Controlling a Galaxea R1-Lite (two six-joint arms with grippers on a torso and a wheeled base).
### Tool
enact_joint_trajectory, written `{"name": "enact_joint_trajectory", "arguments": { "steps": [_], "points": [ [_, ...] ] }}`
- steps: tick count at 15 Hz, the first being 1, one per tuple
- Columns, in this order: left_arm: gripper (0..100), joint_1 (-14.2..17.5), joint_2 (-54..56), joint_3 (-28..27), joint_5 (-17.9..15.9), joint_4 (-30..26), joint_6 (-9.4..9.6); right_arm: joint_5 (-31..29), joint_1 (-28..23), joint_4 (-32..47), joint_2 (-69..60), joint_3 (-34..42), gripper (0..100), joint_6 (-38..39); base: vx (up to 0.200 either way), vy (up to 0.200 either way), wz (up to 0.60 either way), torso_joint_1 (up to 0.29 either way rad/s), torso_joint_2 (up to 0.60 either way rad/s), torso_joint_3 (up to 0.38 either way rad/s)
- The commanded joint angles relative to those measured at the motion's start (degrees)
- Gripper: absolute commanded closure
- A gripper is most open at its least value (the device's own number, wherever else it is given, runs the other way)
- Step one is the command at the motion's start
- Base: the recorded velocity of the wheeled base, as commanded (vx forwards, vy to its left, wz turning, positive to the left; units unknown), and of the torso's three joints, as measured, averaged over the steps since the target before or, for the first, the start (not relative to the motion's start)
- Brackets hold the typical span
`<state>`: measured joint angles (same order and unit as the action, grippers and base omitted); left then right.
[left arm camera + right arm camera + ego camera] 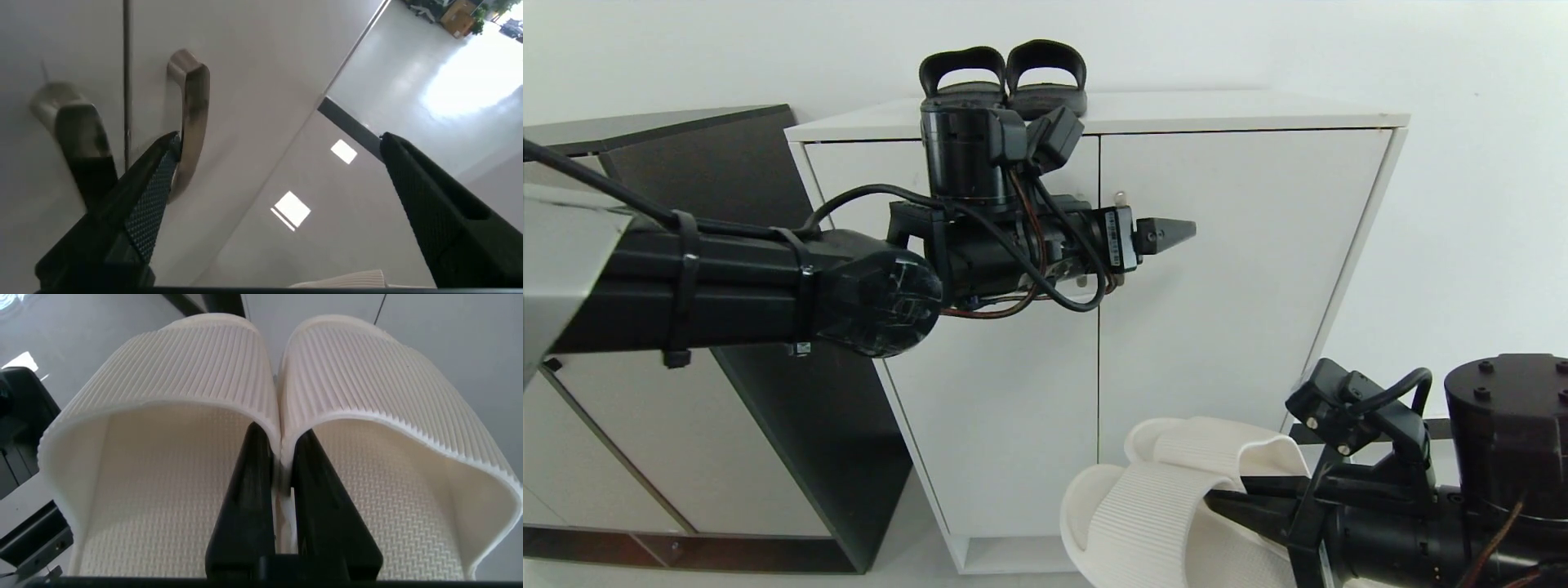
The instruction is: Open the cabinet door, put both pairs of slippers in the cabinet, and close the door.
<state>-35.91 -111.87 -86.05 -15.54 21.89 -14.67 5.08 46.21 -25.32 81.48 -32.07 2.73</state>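
The left gripper (279, 145) is set wide open and nothing is held between its fingers. A curved metal door handle (189, 106) is seen just inside the gap, close beside one finger (151, 204); whether they touch cannot be told. A second handle (78, 135) is located across the door seam from the first. In the head view, this gripper is positioned level in front of the white cabinet (1241, 269), at handle height, with its tip just past the seam between the two doors. Both doors are shut.

The right gripper (280, 437) is closed on the white slippers (163, 457). The adjoining inner edges of the pair are pinched together between its fingers, and the slippers are kept side by side. They are held low in front of the cabinet's right door.

The black slippers (1005, 77) are placed side by side on the cabinet top, left of its centre. A dark unit (768, 171) stands just beside the cabinet on the left.
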Motion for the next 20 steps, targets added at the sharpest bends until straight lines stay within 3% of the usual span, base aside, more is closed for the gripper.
{"name": "enact_joint_trajectory", "arguments": {
  "steps": [1,5,8,10,16,18,20],
  "points": [
    [100,-0.3,-0.7,-0.2,-0.1,0.1,-0.01,0.0,0.0,0.0,0.1,0.0,100,0.0,0.000,0.000,0.00,0.000,0.00,0.000],
    [100,-1.3,0.8,0.8,-0.2,0.1,-0.45,2.0,0.4,0.2,-0.3,0.6,100,0.0,0.000,0.000,0.00,0.000,0.00,0.000],
    [100,-4.3,5.9,7.6,-0.2,0.7,-0.45,9.6,0.4,0.3,-3.0,3.2,100,-1.1,0.000,0.000,0.00,0.000,0.00,0.000],
    [100,-5.7,7.9,11.8,-0.1,3.9,-0.45,11.3,0.5,0.4,-4.1,4.1,100,-2.5,0.000,0.000,0.00,0.000,0.00,0.000],
    [100,-9.4,17.7,23.3,0.5,6.3,0.08,11.4,0.7,0.3,-4.1,4.8,100,-3.5,0.000,0.000,0.00,0.000,0.00,0.000],
    [100,-9.6,22.7,27.3,0.6,6.3,0.60,11.4,0.7,0.3,-4.0,5.6,100,-3.6,0.000,0.000,0.00,0.000,0.00,0.000],
    [100,-8.8,24.7,28.0,0.6,6.2,1.04,11.4,0.7,0.3,-3.6,5.6,100,-3.7,0.000,0.000,0.00,0.000,0.00,0.000]
  ]
}}
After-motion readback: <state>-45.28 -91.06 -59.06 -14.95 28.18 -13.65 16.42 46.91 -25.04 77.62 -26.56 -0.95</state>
